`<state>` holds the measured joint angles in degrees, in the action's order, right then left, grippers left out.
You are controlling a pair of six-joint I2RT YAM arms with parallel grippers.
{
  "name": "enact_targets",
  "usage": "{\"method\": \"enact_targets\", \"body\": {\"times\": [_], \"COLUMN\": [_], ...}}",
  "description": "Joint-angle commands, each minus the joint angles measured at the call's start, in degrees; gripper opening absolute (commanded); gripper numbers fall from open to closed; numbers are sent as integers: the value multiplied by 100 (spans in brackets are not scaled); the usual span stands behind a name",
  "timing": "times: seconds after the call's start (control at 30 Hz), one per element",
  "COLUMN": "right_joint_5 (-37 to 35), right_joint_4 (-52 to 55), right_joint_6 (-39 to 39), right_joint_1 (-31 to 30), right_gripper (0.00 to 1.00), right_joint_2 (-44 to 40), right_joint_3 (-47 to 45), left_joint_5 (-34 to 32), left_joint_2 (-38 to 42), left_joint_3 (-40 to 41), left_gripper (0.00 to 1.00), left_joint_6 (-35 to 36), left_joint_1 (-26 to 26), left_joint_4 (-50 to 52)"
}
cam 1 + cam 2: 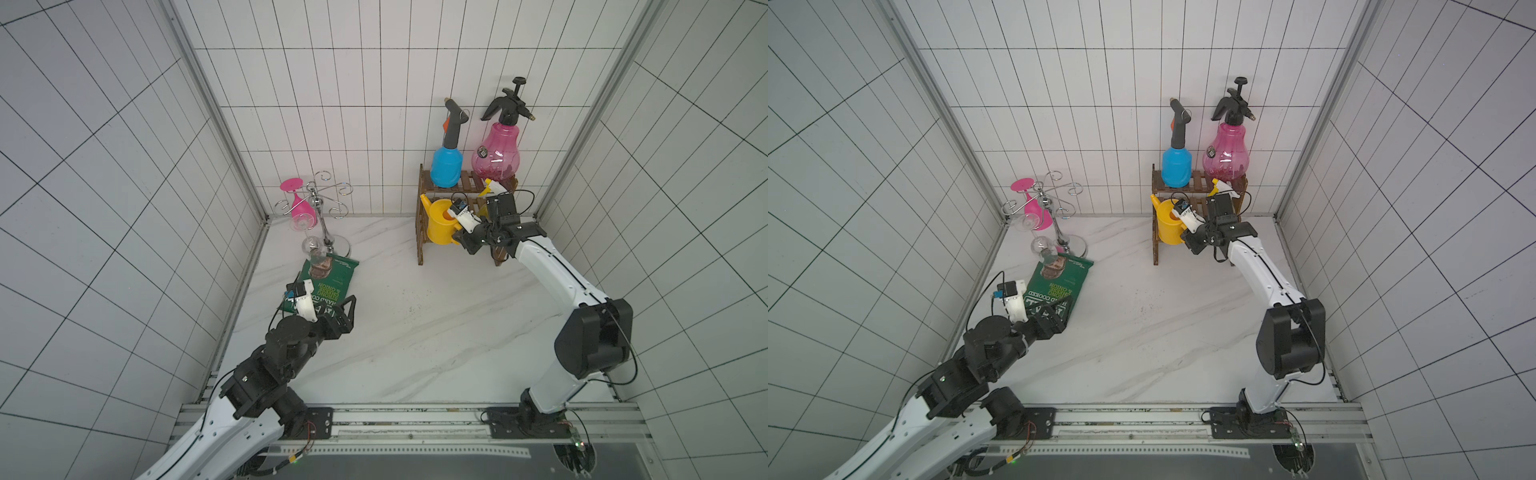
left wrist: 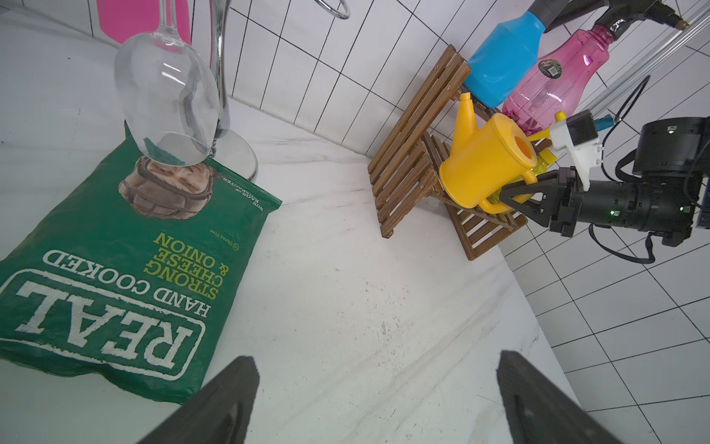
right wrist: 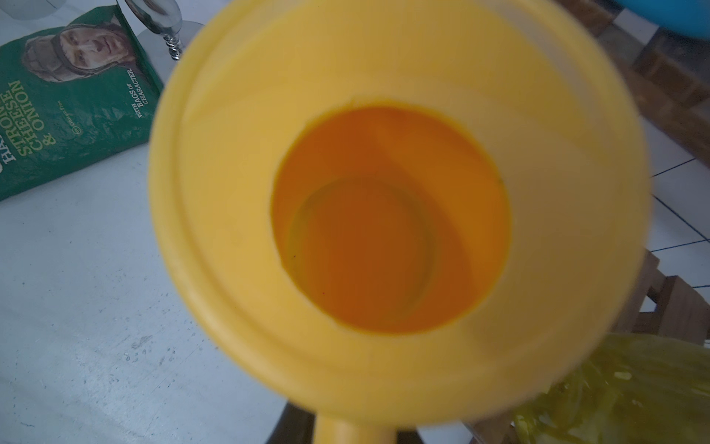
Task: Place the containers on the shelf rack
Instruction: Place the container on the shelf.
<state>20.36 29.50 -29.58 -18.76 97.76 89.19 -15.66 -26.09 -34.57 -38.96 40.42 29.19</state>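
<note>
Right gripper (image 2: 511, 198): pinched shut on the watering can (image 2: 484, 153) by its handle, at the front of the shelf rack (image 2: 407, 161).
Placement: can on the rack's lower tier, near upright; seated or just clear, cannot tell.
Axis: handle toward gripper, spout pointing away along the rack.
Nearer arm: right.
Left gripper (image 2: 376, 365): spread, empty, well apart from the rack.

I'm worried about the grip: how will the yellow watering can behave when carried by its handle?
Likely light: the watering can looks empty inside. Pinched by the right gripper at its thin handle, it may swing or tilt. Its spout could snag the rack.
</note>
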Motion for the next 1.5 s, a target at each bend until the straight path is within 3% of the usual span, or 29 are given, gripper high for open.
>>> {"method": "enact_targets", "body": {"times": [0.0, 0.3, 0.5, 0.63, 1.1, 1.47], "right_joint_5": [85, 237, 208, 142, -96, -44], "right_joint_4": [-10, 34, 47, 8, -409, -745], "right_joint_6": [-58, -57, -68, -56, 142, 451], "right_joint_1": [116, 269, 277, 283, 280, 277], "right_gripper": [0, 10, 35, 43, 59, 63], "right_joint_2": [167, 590, 768, 782, 228, -1046], "right_joint_3": [283, 703, 853, 830, 179, -947], "left_joint_5": [-94, -95, -112, -121, -95, -121], "left_joint_2": [64, 34, 33, 43, -63, -21], "left_joint_3": [79, 57, 37, 36, -33, -127], "left_gripper": [99, 99, 99, 99, 99, 99], "left_joint_6": [86, 89, 91, 86, 117, 174], "left_joint_1": [-31, -33, -29, -32, -33, -31], "left_joint_4": [8, 17, 38, 43, 3, 84]}}
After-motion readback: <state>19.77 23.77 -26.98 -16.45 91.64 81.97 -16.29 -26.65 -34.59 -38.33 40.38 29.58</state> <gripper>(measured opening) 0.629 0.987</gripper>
